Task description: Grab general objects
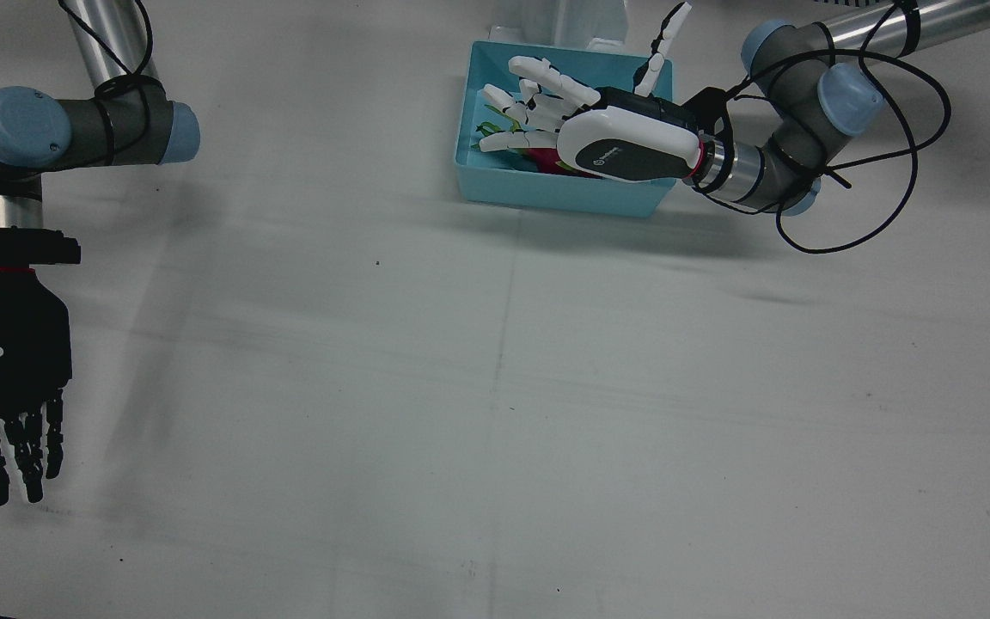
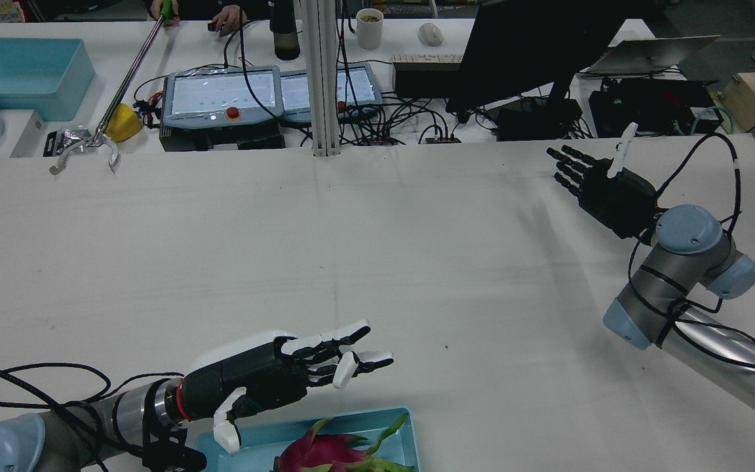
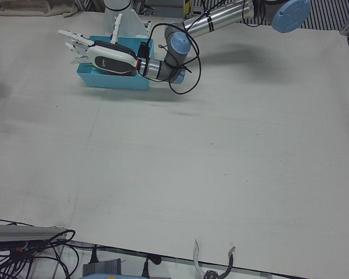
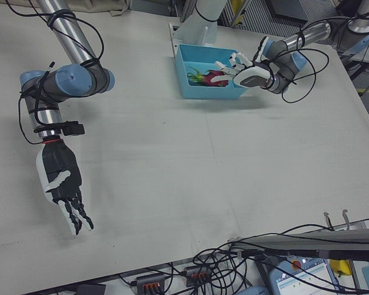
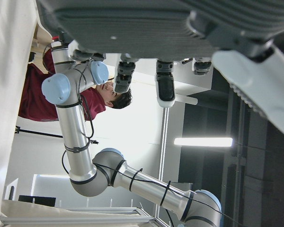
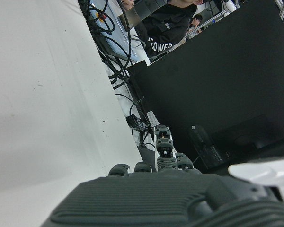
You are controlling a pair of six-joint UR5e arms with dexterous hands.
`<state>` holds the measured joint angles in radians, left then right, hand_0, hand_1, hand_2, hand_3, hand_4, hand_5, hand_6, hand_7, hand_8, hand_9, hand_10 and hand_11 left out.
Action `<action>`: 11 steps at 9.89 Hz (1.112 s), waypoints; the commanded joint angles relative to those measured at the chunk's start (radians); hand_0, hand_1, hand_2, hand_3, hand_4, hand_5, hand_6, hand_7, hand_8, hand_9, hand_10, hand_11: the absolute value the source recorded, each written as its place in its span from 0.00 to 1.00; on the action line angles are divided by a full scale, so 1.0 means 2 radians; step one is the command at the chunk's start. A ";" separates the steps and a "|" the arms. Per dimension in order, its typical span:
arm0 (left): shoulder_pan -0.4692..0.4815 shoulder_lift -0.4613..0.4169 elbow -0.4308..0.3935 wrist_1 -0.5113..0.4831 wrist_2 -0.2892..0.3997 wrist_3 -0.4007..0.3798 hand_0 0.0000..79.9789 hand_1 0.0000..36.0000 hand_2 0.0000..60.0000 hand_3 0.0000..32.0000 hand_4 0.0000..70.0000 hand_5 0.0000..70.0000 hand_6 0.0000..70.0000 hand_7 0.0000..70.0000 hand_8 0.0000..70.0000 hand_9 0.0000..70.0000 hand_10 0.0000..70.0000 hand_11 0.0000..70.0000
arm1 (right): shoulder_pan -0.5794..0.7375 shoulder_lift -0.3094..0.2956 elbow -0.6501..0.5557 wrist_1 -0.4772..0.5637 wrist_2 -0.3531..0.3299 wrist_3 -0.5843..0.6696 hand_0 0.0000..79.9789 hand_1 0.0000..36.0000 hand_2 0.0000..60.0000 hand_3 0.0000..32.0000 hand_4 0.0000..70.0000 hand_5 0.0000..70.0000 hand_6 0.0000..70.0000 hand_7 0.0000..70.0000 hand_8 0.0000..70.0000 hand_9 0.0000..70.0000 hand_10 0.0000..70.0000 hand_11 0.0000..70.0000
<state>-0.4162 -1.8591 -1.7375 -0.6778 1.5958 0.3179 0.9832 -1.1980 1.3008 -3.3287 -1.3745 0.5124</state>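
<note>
on the white table (image 1: 495,387) the dragon fruit (image 4: 214,77) lies in the blue bin (image 1: 495,191), the left hand (image 1: 598,129) hovering above it, fingers spread and empty, apparently reaching; next, lower and close.

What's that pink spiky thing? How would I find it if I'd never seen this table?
Look at the big white table and find the light blue bin near the arms' pedestals, the only box on it. Inside, under the open white left hand, lies the dragon fruit. It is bright pink with green leafy tips, the only colourful thing there.
</note>
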 commanded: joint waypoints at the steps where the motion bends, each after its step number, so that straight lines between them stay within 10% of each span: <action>1: -0.084 0.085 0.016 0.007 -0.037 0.005 0.78 0.92 1.00 0.00 1.00 0.54 1.00 1.00 0.84 0.99 1.00 1.00 | 0.000 0.000 0.000 0.000 0.000 0.000 0.00 0.00 0.00 0.00 0.00 0.00 0.00 0.00 0.00 0.00 0.00 0.00; 2: -0.120 0.093 0.017 0.038 -0.041 0.004 1.00 1.00 1.00 0.00 1.00 0.69 1.00 1.00 1.00 1.00 1.00 1.00 | 0.000 0.000 0.000 0.000 0.000 0.000 0.00 0.00 0.00 0.00 0.00 0.00 0.00 0.00 0.00 0.00 0.00 0.00; 7: -0.256 -0.034 0.011 0.271 -0.030 0.020 1.00 1.00 1.00 0.00 1.00 0.77 1.00 1.00 1.00 1.00 1.00 1.00 | 0.000 0.000 0.000 0.000 0.000 0.000 0.00 0.00 0.00 0.00 0.00 0.00 0.00 0.00 0.00 0.00 0.00 0.00; 11: -0.339 -0.054 0.063 0.300 -0.031 0.082 1.00 1.00 1.00 0.00 1.00 0.65 1.00 1.00 0.94 1.00 1.00 1.00 | -0.001 0.000 -0.001 0.000 0.000 0.000 0.00 0.00 0.00 0.00 0.00 0.00 0.00 0.00 0.00 0.00 0.00 0.00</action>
<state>-1.0004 -1.9487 -1.6611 -0.1038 1.5337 0.4362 0.9833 -1.1981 1.3008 -3.3287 -1.3745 0.5123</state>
